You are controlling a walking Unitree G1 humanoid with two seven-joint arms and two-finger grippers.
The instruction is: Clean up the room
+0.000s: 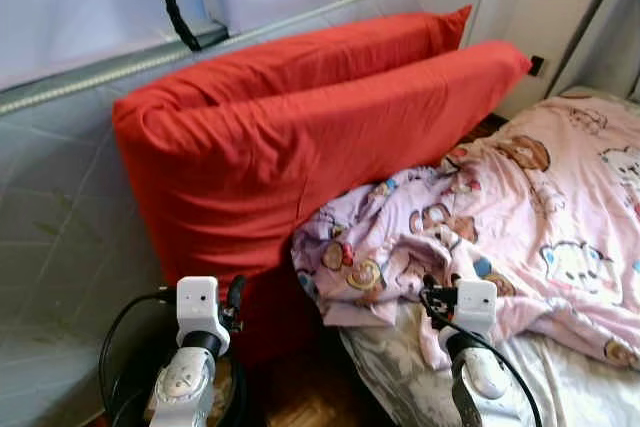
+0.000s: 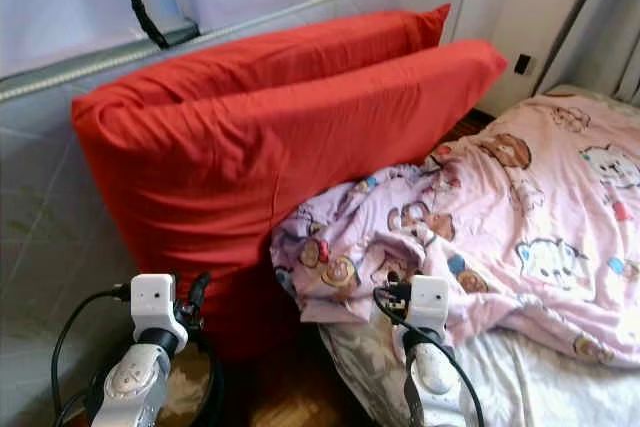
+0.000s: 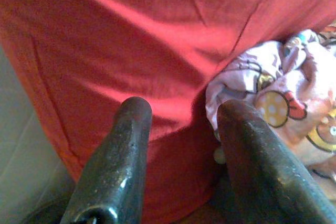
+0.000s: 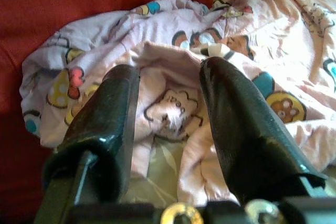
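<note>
One big red cushion, folded double, leans against a grey padded panel. A pink cartoon-print blanket lies crumpled on the bed, its bunched edge pressed against the cushion's lower corner. My left gripper is open and empty, close to the cushion's lower part. My right gripper is open over the blanket's bunched edge, and a fold of the blanket shows between its fingers.
A black cable hangs over the top of the panel. A wall socket sits at the far right. Wooden floor shows between the cushion and the bed's patterned sheet. A dark round object sits beneath my left arm.
</note>
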